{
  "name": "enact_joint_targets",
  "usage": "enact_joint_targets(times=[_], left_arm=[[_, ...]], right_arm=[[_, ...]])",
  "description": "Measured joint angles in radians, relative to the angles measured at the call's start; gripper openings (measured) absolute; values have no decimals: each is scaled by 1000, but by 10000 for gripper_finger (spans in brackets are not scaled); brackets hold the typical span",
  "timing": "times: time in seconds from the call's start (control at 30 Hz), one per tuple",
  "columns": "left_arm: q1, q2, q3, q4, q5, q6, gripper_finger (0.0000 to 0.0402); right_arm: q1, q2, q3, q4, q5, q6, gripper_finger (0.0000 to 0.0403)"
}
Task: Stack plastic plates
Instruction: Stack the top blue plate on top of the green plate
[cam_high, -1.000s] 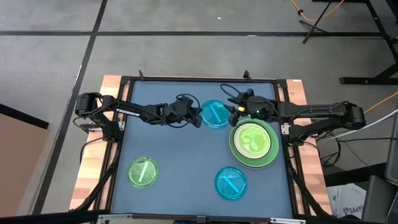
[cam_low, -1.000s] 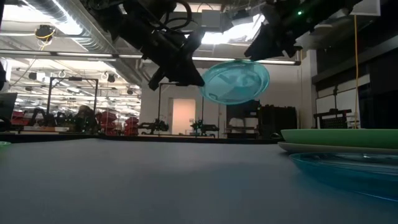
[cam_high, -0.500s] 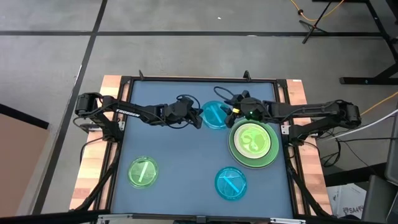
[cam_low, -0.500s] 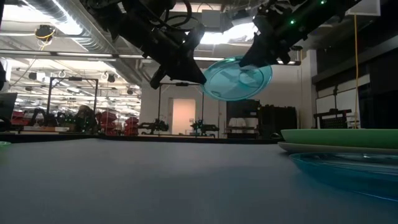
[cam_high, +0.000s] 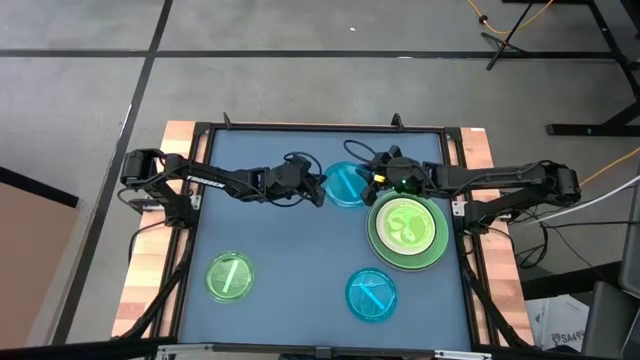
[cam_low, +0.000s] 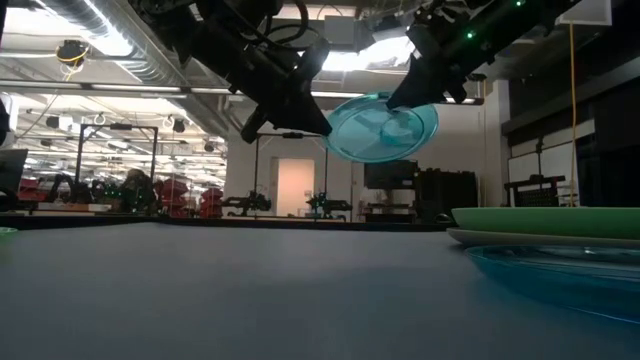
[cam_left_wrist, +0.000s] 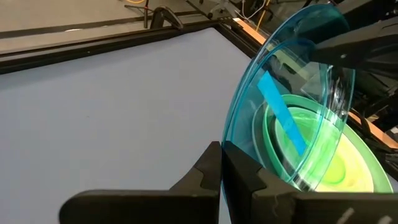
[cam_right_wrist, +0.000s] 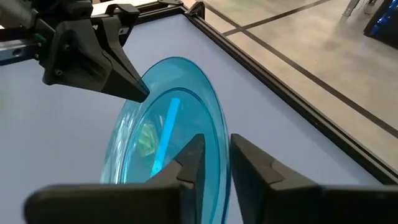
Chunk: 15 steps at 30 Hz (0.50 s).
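A: Where is the small translucent blue plate (cam_high: 346, 184) seen?

B: It is held in the air above the table (cam_high: 290, 260), just above the middle of the high view and to the upper left of the plate stack. In the low view it (cam_low: 382, 127) is shown tilted, well clear of the tabletop.

A: By what is it held?

B: Its left rim is pinched by the left tool (cam_high: 318, 190), whose fingers (cam_left_wrist: 214, 167) are seen pressed onto the edge in the left wrist view. Its right rim is straddled by the right tool (cam_high: 372, 176); in the right wrist view one finger (cam_right_wrist: 189, 158) is set on each side of the plate (cam_right_wrist: 168, 149) edge. The rim is not yet clamped there.

A: And the other plates?

B: A stack is set at centre right of the high view: a small translucent green plate (cam_high: 404, 224) lies in a large light green plate (cam_high: 384, 240), which lies on a large grey plate (cam_high: 441, 245). A second small translucent blue plate (cam_high: 371, 294) is laid flat at the lower middle, below the stack and apart from it. A second small translucent green plate (cam_high: 230, 276) is laid flat at lower left, well apart from the rest.
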Motion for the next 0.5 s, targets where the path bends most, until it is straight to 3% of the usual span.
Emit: enact_joint_targets(times=[0.23,0.5], left_arm=[[0,0,0,-2,1,0,0],[0,0,0,-1,5,0,23]], right_arm=[[0,0,0,0,0,0,9],[0,0,0,0,-4,0,8]])
